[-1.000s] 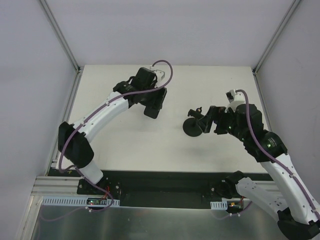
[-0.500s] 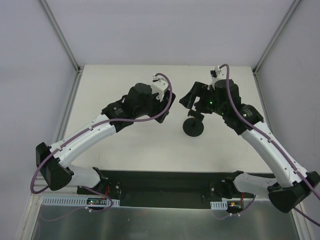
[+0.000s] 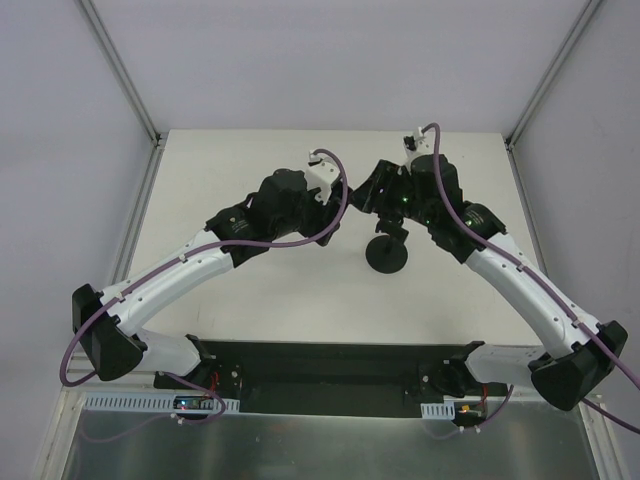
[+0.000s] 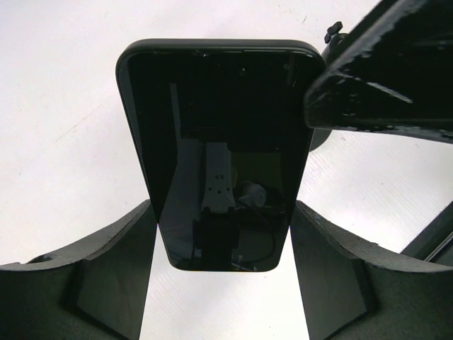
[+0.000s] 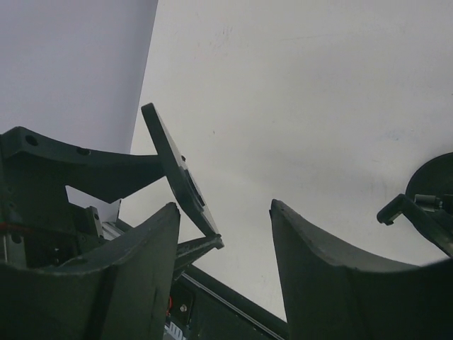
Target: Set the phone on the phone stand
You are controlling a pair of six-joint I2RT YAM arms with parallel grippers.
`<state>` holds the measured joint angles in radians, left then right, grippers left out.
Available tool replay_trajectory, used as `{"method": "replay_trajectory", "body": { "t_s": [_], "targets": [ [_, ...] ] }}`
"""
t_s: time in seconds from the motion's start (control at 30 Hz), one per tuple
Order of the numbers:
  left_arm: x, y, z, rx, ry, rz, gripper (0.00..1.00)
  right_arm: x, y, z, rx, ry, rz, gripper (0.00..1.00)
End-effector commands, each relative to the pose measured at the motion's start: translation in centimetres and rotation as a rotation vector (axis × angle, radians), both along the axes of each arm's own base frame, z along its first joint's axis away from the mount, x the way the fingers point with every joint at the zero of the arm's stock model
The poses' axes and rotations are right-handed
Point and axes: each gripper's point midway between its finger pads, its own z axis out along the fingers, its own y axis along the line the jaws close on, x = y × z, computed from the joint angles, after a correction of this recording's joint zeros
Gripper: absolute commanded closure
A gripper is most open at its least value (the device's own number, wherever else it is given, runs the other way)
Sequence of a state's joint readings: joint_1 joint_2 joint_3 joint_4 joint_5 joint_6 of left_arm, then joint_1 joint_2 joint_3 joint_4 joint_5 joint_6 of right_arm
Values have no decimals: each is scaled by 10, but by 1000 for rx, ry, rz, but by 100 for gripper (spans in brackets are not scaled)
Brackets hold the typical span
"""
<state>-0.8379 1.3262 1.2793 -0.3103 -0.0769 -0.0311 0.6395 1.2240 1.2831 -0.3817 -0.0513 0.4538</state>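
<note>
L gripper [image 4: 223, 207] is clenched on the phone [image 4: 219, 127], pinching its long edges near one end. Phone is up off the bench [image 3: 300, 300], just beyond and left of the phone stand [image 3: 387, 257], glossy face toward the L wrist cam. R gripper [image 5: 223, 207] is released, jaws apart but closing, w/ the phone's near corner betw. them. It hovers above the stand's far side, w/ the phone edge-on just inside one jaw; touching or not, can't tell. Stand is upright on its disc base, no phone on it yet. My read: handover, or a 2-arm steady before seating. To do it well: R takes the free end square across the edges w/ full pad contact before L lets go. Match phone tilt to the cradle and lower slowly, as the light stand could tip or slide if nudged.
</note>
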Motion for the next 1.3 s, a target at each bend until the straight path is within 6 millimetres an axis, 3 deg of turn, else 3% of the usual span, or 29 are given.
{"method": "replay_trajectory", "body": {
  "t_s": [0.0,0.6,0.67,0.73,0.8,0.97,1.07,1.13,1.17,1.23,1.27],
  "targets": [
    [0,-13,29,-76,-83,-41,100,6,16,31,97,-55,25,46],
    [-12,-21,36,-147,-44,-73,100,5,51,8,198,-37,87,75],
    [-13,-22,38,-154,-44,-74,100,5,53,8,202,-45,96,81],
    [-19,-27,37,-166,-26,-111,100,4,53,9,190,-63,114,96],
    [-25,-34,42,-178,-19,-160,100,0,51,11,176,-87,135,99],
    [-43,-40,56,-234,1,-243,46,-18,32,18,86,-201,217,99],
    [-55,-37,66,-256,-22,-303,33,-39,18,29,69,-269,303,99],
    [-64,-36,75,-282,-51,-344,31,-50,7,26,28,-315,362,99],
    [-67,-35,78,-290,-58,-359,29,-67,3,37,48,-356,416,99],
    [-77,-36,87,-323,-73,-409,28,-80,-4,34,27,-388,468,99],
    [-87,-39,90,-341,-65,-469,28,-96,-7,43,47,-423,522,99]
  ]
}}
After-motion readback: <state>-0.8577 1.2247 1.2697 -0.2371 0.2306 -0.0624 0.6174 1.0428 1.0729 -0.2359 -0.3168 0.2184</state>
